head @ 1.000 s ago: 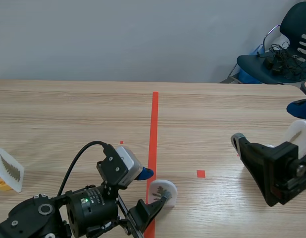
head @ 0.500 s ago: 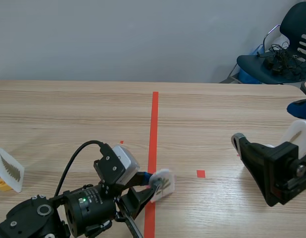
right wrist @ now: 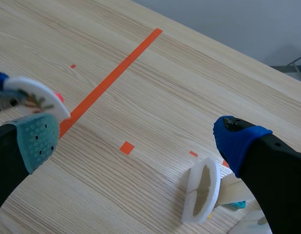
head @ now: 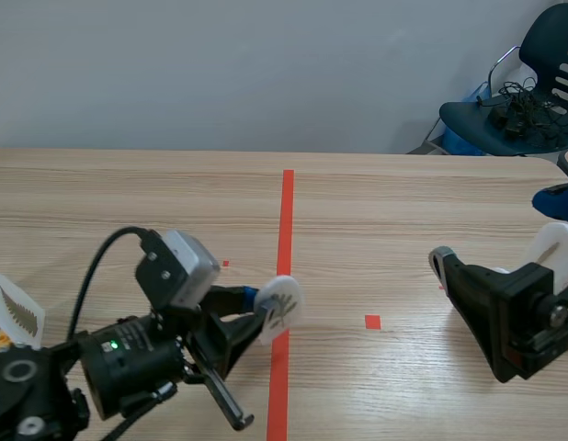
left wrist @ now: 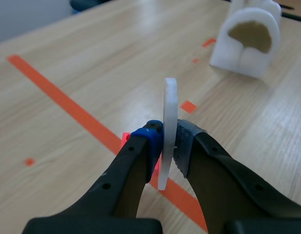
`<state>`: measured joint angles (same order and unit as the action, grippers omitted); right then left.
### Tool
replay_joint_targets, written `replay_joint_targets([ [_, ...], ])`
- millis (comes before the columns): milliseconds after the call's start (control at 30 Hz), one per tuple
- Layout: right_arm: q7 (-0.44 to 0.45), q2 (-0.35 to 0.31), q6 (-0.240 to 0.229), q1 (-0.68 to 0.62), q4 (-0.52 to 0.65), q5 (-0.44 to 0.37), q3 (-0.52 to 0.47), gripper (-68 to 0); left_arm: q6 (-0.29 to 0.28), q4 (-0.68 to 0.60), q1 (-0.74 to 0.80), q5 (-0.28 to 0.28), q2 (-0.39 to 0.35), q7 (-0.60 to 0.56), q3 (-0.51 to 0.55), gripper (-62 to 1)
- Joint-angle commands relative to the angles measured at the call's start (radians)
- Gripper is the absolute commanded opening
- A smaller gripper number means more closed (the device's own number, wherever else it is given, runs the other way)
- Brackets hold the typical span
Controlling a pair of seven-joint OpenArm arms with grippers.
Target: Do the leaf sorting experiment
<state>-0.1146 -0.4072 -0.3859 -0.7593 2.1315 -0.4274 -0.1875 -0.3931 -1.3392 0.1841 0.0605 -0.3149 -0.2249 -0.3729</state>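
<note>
My left gripper (head: 262, 307) is shut on a white round disc (head: 278, 309) with a dark leaf on its face, held above the table next to the red tape line. In the left wrist view the disc (left wrist: 169, 124) stands edge-on, clamped between the two pads of my left gripper (left wrist: 168, 140). The right wrist view shows the same disc (right wrist: 34, 97) off to one side. My right gripper (right wrist: 138, 141) is open with nothing between its fingers, high above the table's right (head: 500, 234). A white arched leaf piece (right wrist: 203, 190) stands on the table under its blue-padded finger.
A white card with a feathery leaf (head: 16, 312) stands at the far left on a yellow base (head: 5, 343). The arched white leaf piece (left wrist: 248, 41) is ahead of the left gripper. Another white disc (head: 555, 250) shows behind the right arm. A chair (head: 523, 83) stands beyond the table.
The left gripper has lifted the leaf disc from the table by the red line and carried it up and leftward. The right arm has not moved.
</note>
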Motion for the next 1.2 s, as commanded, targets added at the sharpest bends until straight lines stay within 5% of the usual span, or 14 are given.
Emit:
replay_joint_targets([
  [0,0.015,0.000,0.003,0.014,0.002,-0.003,-0.002,0.4,0.002,-0.078,0.047,0.064,-0.023,0.020,0.059,-57.5],
  [233,0.015,0.000,0.003,0.014,0.002,-0.003,-0.002,0.4,0.025,-0.172,0.222,0.291,-0.026,0.081,0.329,-57.5],
  [500,0.016,0.000,0.003,0.014,0.002,-0.004,-0.002,0.4,0.217,-0.086,0.245,0.416,0.004,0.111,0.494,-57.5],
  [867,0.016,0.000,0.003,0.014,0.002,-0.004,-0.002,0.4,0.225,0.164,0.145,0.419,0.003,0.058,0.522,-56.0],
  [1067,0.016,0.000,0.003,0.014,0.002,-0.004,-0.002,0.4,0.222,0.164,0.145,0.418,-0.001,0.058,0.522,-33.4],
  [1167,0.016,0.000,0.003,0.014,0.002,-0.003,-0.002,0.4,0.222,0.139,0.146,0.418,-0.005,0.066,0.537,-27.0],
])
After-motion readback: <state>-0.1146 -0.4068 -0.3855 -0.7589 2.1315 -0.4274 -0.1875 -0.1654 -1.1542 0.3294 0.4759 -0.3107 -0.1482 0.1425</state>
